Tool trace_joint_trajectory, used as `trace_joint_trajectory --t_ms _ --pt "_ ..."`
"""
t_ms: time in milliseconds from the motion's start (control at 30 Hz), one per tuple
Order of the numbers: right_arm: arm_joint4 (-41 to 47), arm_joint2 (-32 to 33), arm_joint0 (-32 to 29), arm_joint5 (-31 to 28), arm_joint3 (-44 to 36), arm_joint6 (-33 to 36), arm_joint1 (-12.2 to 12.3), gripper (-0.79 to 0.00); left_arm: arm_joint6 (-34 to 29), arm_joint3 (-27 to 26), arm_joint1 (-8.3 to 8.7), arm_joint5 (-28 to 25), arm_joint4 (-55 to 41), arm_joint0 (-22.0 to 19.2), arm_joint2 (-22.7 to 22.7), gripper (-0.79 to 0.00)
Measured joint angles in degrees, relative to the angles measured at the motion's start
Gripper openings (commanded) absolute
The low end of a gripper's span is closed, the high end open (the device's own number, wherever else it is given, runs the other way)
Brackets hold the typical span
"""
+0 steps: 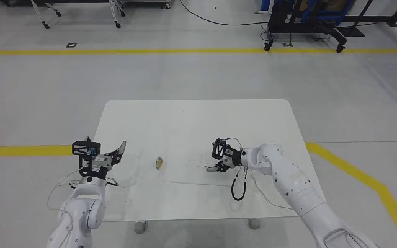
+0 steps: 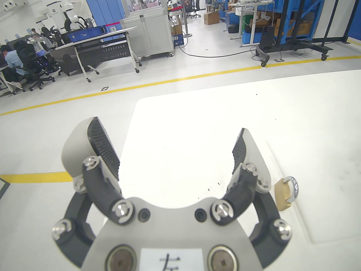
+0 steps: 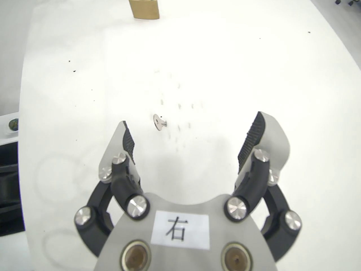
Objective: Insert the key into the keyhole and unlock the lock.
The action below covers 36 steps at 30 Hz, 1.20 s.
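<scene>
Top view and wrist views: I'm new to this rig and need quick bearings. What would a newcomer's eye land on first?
A brass padlock lies near the middle of the white table, shackle closed. A small key lies apart from it, just ahead of the open right claw. The open left claw hovers empty by the table's opposite edge.
</scene>
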Motion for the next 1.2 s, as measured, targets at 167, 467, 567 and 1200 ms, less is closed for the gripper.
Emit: trace_joint_trajectory --t_ms 167,467,567,1200 --pt "-1.08 -2.61 2.14 -3.12 2.49 -1.65 -0.51 -0.570 0.00 0.00 0.00 0.00 0.00 0.00 0.00 0.000" --pt "-3.83 -5.98 4.22 -3.11 4.61 -3.50 -1.24 -0.785 0.00 0.00 0.00 0.00 0.00 0.00 0.00 0.000" --pt "-4.57 -5.78 4.23 -3.73 4.35 -5.17 -0.98 -0.785 0.00 0.00 0.00 0.00 0.00 0.00 0.00 0.000" --pt "12.07 10.07 -6.89 -6.61 -4.61 -17.23 3.89 -0.785 0.00 0.00 0.00 0.00 0.00 0.00 0.00 0.000"
